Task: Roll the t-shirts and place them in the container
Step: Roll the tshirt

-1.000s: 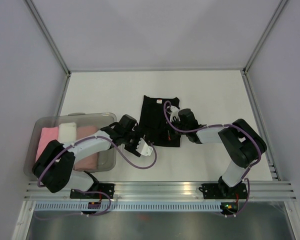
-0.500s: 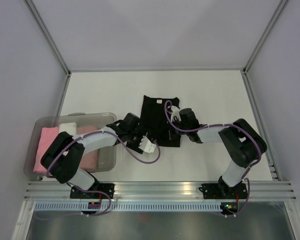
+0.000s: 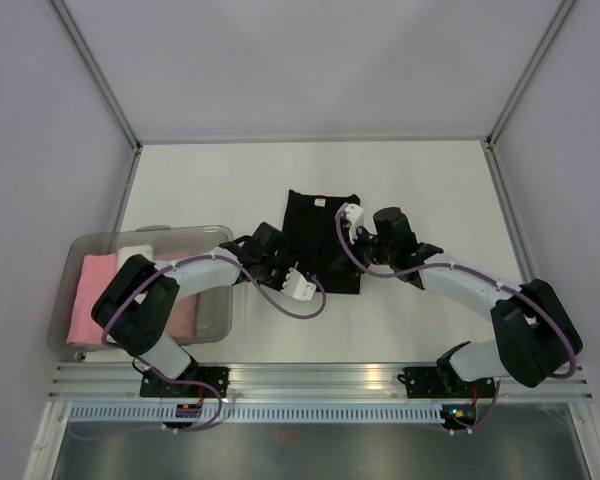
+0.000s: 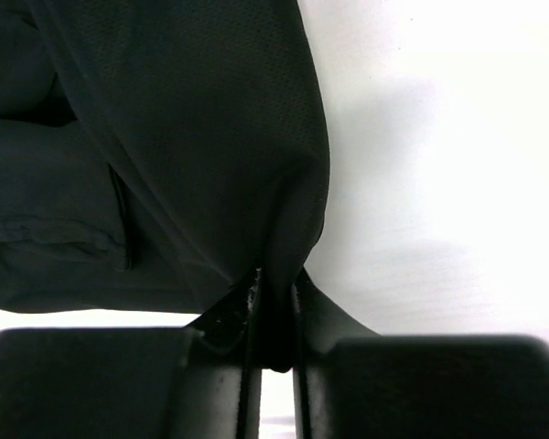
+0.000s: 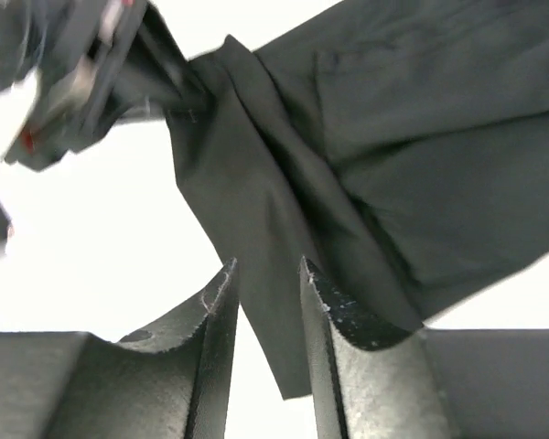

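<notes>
The black t-shirt [image 3: 316, 232] lies partly folded mid-table. My left gripper [image 3: 281, 265] sits at its near left corner. In the left wrist view the gripper [image 4: 276, 306] is shut on a pinched fold of the black cloth [image 4: 192, 137]. My right gripper [image 3: 360, 234] hovers at the shirt's right side. Its jaws [image 5: 267, 274] stand apart, a loose flap of the shirt [image 5: 412, 137] hanging just beyond them, not clamped. That view also shows the left gripper [image 5: 69, 82] pulling a corner taut. Pink [image 3: 90, 292], white [image 3: 135, 260] and peach [image 3: 185, 312] rolls lie in the bin.
The clear plastic bin [image 3: 148, 234] stands at the left beside my left arm. Metal frame posts and white walls close in the table on three sides. A rail [image 3: 320, 378] runs along the near edge by the arm bases.
My left gripper moved right onto the shirt's near left corner and shut on it. My right gripper opened, letting go of the cloth, and its arm swung out to the right.
</notes>
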Controlling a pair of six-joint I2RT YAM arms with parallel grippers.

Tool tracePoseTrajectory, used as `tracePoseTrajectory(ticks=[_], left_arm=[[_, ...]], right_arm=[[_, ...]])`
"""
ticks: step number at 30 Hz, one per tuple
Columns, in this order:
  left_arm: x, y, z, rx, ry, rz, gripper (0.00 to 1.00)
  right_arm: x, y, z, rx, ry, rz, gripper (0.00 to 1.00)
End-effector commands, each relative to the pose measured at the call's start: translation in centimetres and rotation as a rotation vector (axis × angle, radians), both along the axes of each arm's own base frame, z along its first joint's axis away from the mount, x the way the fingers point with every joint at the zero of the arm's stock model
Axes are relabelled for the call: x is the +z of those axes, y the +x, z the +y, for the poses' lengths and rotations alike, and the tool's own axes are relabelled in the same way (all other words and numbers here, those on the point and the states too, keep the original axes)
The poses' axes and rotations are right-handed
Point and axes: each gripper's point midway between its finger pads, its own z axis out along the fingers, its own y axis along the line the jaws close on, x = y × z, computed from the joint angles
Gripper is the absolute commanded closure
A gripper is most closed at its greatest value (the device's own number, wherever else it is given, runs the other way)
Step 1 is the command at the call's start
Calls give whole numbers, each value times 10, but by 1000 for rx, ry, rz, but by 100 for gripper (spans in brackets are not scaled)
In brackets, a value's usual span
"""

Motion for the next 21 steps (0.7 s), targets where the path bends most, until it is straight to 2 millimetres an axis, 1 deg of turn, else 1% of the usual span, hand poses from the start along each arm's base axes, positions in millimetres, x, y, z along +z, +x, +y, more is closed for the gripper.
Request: tracePoseTrajectory(ticks=[1, 2, 3, 4, 5, 6, 7, 8, 9, 10, 13, 14, 16, 17, 18, 19, 20, 21], left_arm=[[4, 1, -7, 69, -33, 96, 86], [4, 1, -5, 86, -34, 118, 87], [7, 0, -6, 100, -51, 141, 88], [12, 2, -8, 105, -64, 150, 90], [13, 2, -6, 114, -70, 168, 92], [15, 0, -7, 114, -85, 189, 94], [17, 0, -8, 113, -94, 192, 95], [17, 2, -7, 121, -98, 198, 95], [17, 0, -7, 121, -99, 209, 95], [19, 1, -8, 120, -104, 210, 95], [22, 1, -9, 119, -111, 224, 96], [23, 1, -9, 121, -114, 228, 96], [25, 2, -11, 124, -121, 235, 96], [27, 2, -11, 128, -125, 238, 96], [27, 1, -11, 130, -124, 246, 96], [28, 2, -11, 133, -128, 248, 96], [28, 1, -10, 134, -126, 254, 96], [29, 1, -11, 133, -127, 253, 96]], right_arm=[[-18, -26, -36, 191, -253, -175, 60], [-21, -30, -42, 223, -300, -227, 59], [-23, -39, -50, 272, -339, -306, 57], [-22, -44, -47, 301, -347, -366, 55], [-11, -45, -48, 298, -337, -437, 53], [-21, -48, -56, 289, -367, -459, 50], [-13, -43, -53, 285, -358, -530, 50], [-9, -42, -54, 280, -357, -570, 49], [-11, -38, -57, 260, -375, -600, 46], [-8, -36, -55, 255, -376, -627, 46], [-17, -33, -52, 267, -425, -640, 43], [-26, -33, -51, 283, -444, -627, 43], [-26, -28, -47, 272, -457, -650, 42], [-29, -28, -44, 280, -461, -646, 42], [-26, -25, -40, 275, -452, -662, 42], [-27, -24, -39, 270, -463, -664, 41], [-35, -24, -39, 277, -481, -645, 41], [-36, -22, -39, 271, -490, -638, 41]])
